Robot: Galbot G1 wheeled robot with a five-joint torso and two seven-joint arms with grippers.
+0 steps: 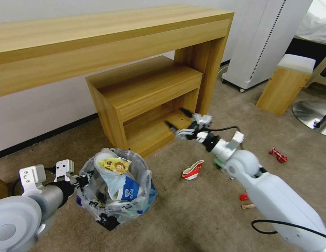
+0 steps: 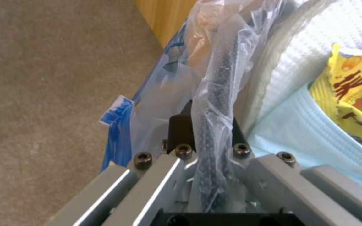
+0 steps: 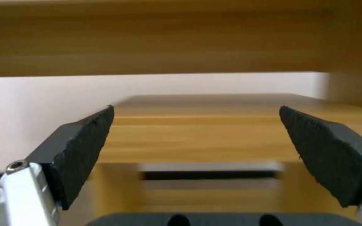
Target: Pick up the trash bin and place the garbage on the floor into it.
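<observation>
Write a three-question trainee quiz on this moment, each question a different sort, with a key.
1. True or false: the left gripper is shut on the rim of the trash bin.
2. The right gripper is: A) holding the crushed bowl; B) open and empty in front of the wooden shelf unit; C) inside the bin.
3. Fill in: the red-white crushed bowl lies on the ____, to the bin's right.

Key: 1 true; 2 B; 3 carpet.
</observation>
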